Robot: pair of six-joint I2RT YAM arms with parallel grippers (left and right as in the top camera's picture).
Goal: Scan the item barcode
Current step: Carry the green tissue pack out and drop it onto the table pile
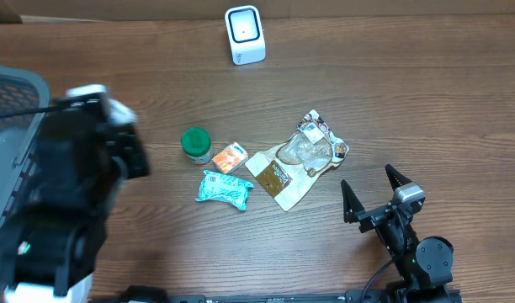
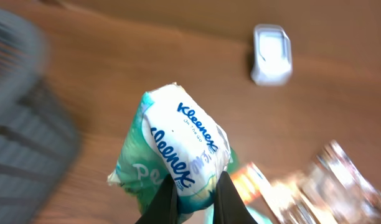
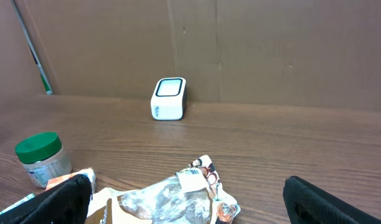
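Left pincer [image 2: 197,202] clamped on the white-and-teal Kleenex tissue pack [image 2: 184,143], held clear of the brown wooden worktop [image 2: 147,50]. White box-shaped barcode scanner [image 2: 271,53] lies ahead and right, well apart. Right pincer [image 1: 367,179] spread wide, empty.

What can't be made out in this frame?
Left wrist: barcode on the Kleenex pack; only its logo side shows.
Overhead: the held pack, hidden under the blurred left arm.
Overhead: basket, cut by the left edge.
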